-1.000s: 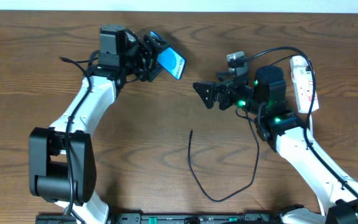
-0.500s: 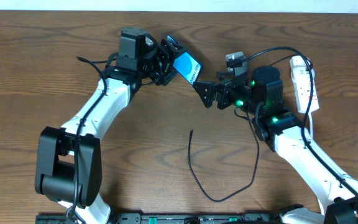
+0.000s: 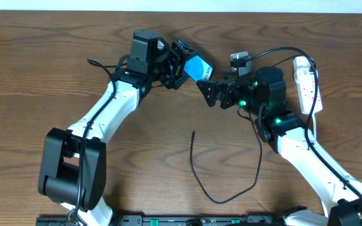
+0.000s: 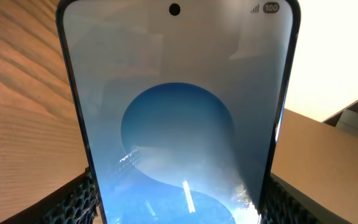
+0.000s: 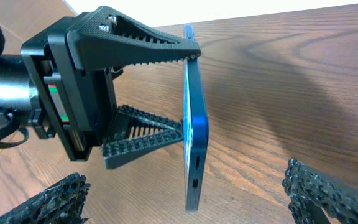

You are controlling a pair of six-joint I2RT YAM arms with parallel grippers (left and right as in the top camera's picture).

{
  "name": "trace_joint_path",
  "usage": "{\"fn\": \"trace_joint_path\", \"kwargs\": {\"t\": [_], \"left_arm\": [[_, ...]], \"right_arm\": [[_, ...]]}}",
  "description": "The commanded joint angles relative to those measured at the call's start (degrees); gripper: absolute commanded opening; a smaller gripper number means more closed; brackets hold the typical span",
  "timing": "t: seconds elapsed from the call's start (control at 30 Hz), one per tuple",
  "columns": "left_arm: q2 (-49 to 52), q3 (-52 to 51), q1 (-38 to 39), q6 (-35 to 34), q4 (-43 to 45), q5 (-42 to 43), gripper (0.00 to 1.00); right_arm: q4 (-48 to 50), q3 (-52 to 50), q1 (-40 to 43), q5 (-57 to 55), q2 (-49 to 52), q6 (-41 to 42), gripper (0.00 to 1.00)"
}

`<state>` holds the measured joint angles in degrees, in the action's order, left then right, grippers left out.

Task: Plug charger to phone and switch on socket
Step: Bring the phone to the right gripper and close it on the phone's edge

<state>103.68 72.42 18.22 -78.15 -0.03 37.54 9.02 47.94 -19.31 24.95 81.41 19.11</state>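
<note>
The left claw [image 3: 186, 63] is clamped on the phone [image 3: 199, 66], with a ribbed finger on each long edge. It holds the phone clear of the tabletop [image 3: 43, 75], lit blue screen toward its own wrist camera. At its 4 o'clock the right claw [image 3: 207, 93] gapes wide and holds nothing; the phone's end stands between its spread tips, seemingly untouched. The charger [image 3: 191, 157] lies slack at the claws' 6 o'clock. The socket [image 3: 307, 81] rests at their 3 o'clock.
</note>
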Motion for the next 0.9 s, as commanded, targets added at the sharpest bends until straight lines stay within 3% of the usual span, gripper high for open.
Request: {"fn": "trace_joint_path", "kwargs": {"t": [0.0, 0.57, 0.87], "left_arm": [[-1.46, 0.28, 0.59, -2.67, 0.57, 0.33, 0.08], [-1.46, 0.28, 3.43, -4.9, 0.61, 0.33, 0.07], [-1.46, 0.28, 3.52, -5.18, 0.61, 0.35, 0.07]], "right_arm": [[0.17, 1.14, -0.31, -0.9, 0.42, 0.59, 0.99], [-0.7, 1.11, -0.28, -2.6, 0.42, 0.59, 0.99], [-0.7, 1.11, -0.28, -3.02, 1.22, 0.61, 0.94]]}}
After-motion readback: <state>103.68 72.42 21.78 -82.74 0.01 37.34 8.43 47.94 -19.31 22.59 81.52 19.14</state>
